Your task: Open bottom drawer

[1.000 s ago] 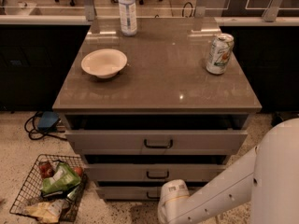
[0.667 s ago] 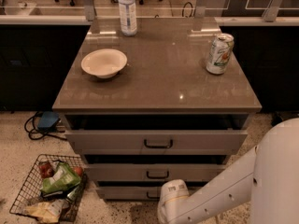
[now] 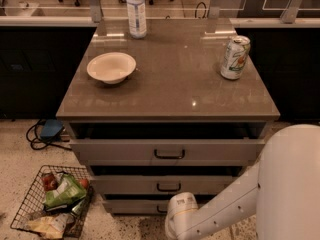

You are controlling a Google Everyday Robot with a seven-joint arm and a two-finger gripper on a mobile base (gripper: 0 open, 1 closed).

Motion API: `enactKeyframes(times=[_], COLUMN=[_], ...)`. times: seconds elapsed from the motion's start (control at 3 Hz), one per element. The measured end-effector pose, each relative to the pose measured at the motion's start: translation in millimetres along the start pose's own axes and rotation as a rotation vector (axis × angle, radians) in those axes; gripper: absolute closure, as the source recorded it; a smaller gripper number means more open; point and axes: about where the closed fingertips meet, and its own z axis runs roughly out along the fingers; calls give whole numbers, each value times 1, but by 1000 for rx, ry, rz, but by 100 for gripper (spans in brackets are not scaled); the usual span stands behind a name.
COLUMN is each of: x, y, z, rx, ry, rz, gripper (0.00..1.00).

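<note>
The approach to the handle looks like the step in hand. The end effector [image 3: 174, 212] sits low at the front of the cabinet, still clear of the bottom drawer [image 3: 131, 205], where that drawer's small black handle [image 3: 160, 210] is half covered by the white wrist. Whether the end effector is released or clenched cannot be told from this view. The bottom drawer is the lowest of three light-grey fronts, just above the speckled floor [image 3: 20, 154], and shows only a narrow dark gap above it, so I judge the opening barely begun, if at all.

The next move calls for a sure hold on the bar handle and a straight pull outward, level with the floor, with the arm [image 3: 225, 206] drawing back toward the robot's body.

The top drawer [image 3: 120, 151] and middle drawer [image 3: 125, 185] are both shut, flush with the lowest one. A wire basket [image 3: 26, 202] of packets rests on the floor just left of the cabinet, near but apart from the drawer's path. On the worktop [image 3: 175, 89] stand a white bowl [image 3: 111, 67], a water bottle [image 3: 136, 10] and a drinks can [image 3: 235, 57]; a jerky pull could rock them.
</note>
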Motion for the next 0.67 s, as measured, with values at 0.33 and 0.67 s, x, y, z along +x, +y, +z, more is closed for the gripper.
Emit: enactKeyframes(times=[0.33,0.67], x=[-5,-12], y=[0,-2], z=[15,35], rx=[11,15], ry=[-16,-27], rz=[-18,-41], gripper=[0,0])
